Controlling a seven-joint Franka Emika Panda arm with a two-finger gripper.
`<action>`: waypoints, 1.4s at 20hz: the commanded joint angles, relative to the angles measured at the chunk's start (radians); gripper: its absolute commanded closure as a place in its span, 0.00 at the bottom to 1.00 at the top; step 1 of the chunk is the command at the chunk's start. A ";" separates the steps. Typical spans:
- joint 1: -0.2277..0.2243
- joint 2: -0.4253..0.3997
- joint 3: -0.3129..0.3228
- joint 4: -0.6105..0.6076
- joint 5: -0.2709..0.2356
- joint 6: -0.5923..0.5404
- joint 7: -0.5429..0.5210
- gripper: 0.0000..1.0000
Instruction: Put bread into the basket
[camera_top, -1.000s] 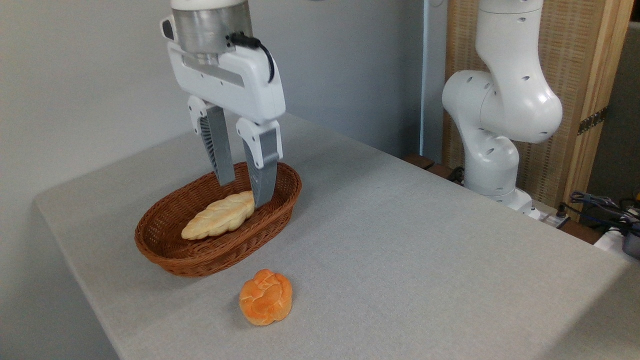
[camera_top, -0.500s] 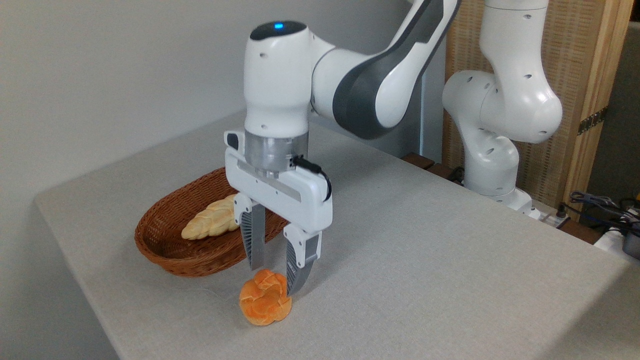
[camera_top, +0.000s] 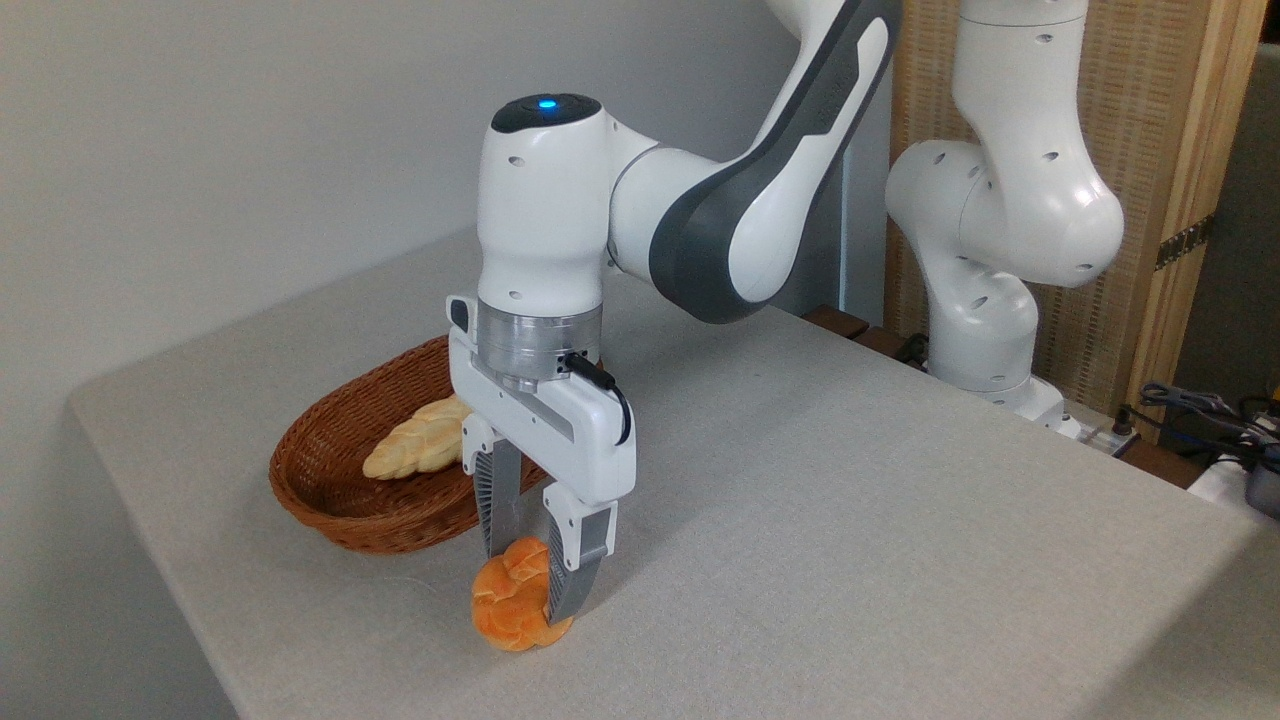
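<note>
Sitting between the fingers (camera_top: 565, 575), bread (camera_top: 512, 608) on table (camera_top: 800, 500); basket (camera_top: 370, 500) beside.

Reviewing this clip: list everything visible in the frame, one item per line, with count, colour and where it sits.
bun: one, orange-golden, on the table near the front edge, between the gripper fingers
basket: one, reddish-brown wicker, on the table behind and left of the bun
braided loaf: one, pale yellow, lying in the basket
table: one, light grey cloth top
wooden screen: one, tan, back right
cables: several, dark, far right beside the table
gripper: one, white with grey fingers, open around the bun
arm: one, white and grey, base at back right
</note>
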 joint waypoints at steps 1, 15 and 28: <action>-0.014 -0.003 0.018 0.001 -0.004 0.010 0.019 0.71; -0.129 -0.087 -0.020 0.325 -0.093 -0.543 -0.124 0.49; -0.181 -0.074 -0.011 0.325 -0.090 -0.500 -0.153 0.00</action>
